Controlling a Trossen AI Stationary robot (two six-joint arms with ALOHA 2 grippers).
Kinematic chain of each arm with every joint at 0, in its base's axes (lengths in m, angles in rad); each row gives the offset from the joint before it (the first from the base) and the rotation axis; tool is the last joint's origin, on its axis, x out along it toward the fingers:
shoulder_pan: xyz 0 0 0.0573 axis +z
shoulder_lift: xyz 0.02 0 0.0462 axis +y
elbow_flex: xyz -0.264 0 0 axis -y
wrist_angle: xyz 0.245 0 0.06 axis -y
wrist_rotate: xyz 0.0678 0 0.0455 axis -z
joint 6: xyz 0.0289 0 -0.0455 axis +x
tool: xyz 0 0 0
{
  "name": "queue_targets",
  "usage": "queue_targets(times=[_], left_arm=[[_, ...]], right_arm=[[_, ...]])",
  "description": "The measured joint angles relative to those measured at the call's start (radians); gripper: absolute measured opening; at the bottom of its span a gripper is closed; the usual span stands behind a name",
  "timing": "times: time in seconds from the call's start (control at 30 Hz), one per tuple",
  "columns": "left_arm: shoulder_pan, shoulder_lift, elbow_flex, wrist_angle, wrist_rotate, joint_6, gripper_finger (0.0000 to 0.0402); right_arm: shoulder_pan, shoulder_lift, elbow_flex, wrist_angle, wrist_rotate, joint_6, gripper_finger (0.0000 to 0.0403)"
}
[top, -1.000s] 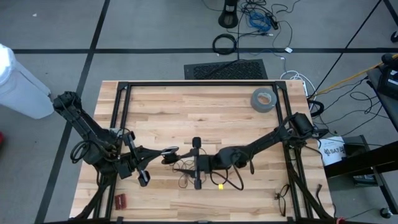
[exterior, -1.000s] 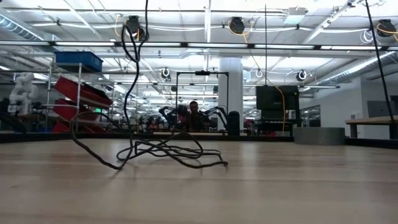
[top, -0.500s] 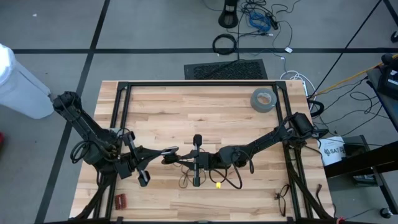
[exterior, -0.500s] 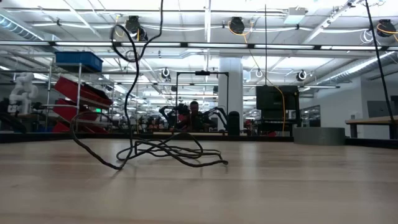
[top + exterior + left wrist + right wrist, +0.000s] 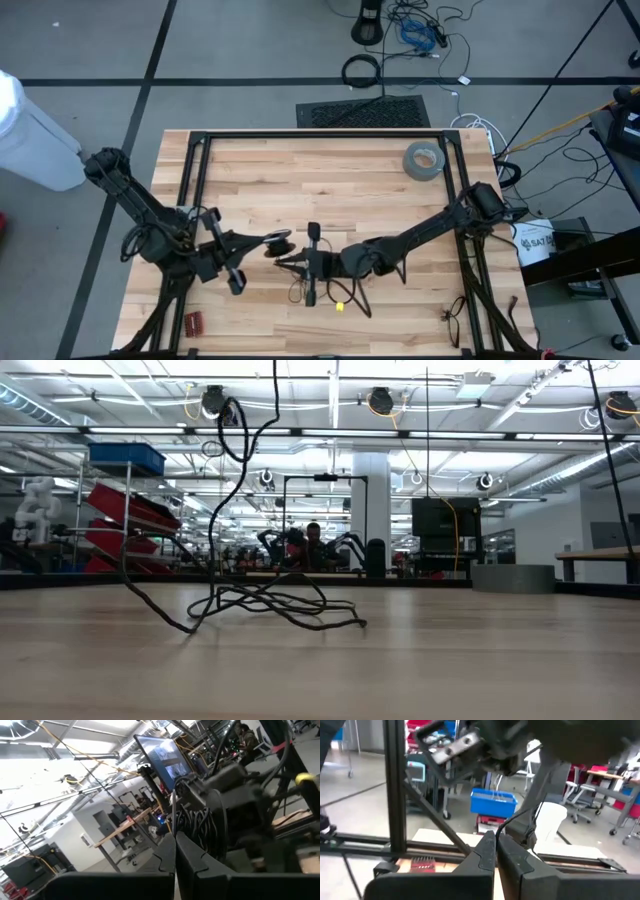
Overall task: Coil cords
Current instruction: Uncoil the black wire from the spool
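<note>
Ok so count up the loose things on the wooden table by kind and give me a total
Thin black cord: 1
Grey tape roll: 1
Small red piece near the front left corner: 1
Small looped dark cord near the front right corner: 1
Total: 4

Pale wooden plank table (image 5: 300, 170) bordered by a black frame (image 5: 320, 134). Grey tape roll (image 5: 423, 159) lying flat near the far right corner. Thin black cord (image 5: 270, 604) in a loose tangle at the near middle, one strand rising off the surface. Small red block (image 5: 193, 322) by the near left corner, small looped dark cord by the near right edge
</note>
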Motion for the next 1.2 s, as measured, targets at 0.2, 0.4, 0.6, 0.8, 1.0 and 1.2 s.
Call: queue_targets(times=[0.2,0.4,0.6,0.8,1.0,1.2], left_arm=[[0.005,0.000,0.000,-0.005,-0.001,-0.001,0.0000],[0.008,0.000,0.000,-0.041,-0.038,-0.001,0.0000],[0.013,0.000,0.000,-0.055,-0.079,0.000,0.0000],[0.012,0.000,0.000,-0.071,-0.091,-0.001,0.0000],[0.012,0.000,0.000,-0.083,-0.096,-0.001,0.0000],[0.011,0.000,0.000,-0.091,-0.122,-0.001,0.0000]], right_arm=[[0.035,-0.001,0.061,-0.048,-0.002,-0.016,0.0000],[0.064,-0.001,0.108,-0.049,-0.010,-0.037,0.0000],[0.088,-0.001,0.144,-0.050,-0.011,-0.074,0.0000],[0.109,-0.001,0.174,-0.070,-0.005,-0.126,0.0000],[0.126,-0.007,0.182,-0.127,0.079,-0.161,0.0000],[0.152,-0.038,0.182,-0.267,0.254,-0.159,0.0000]])
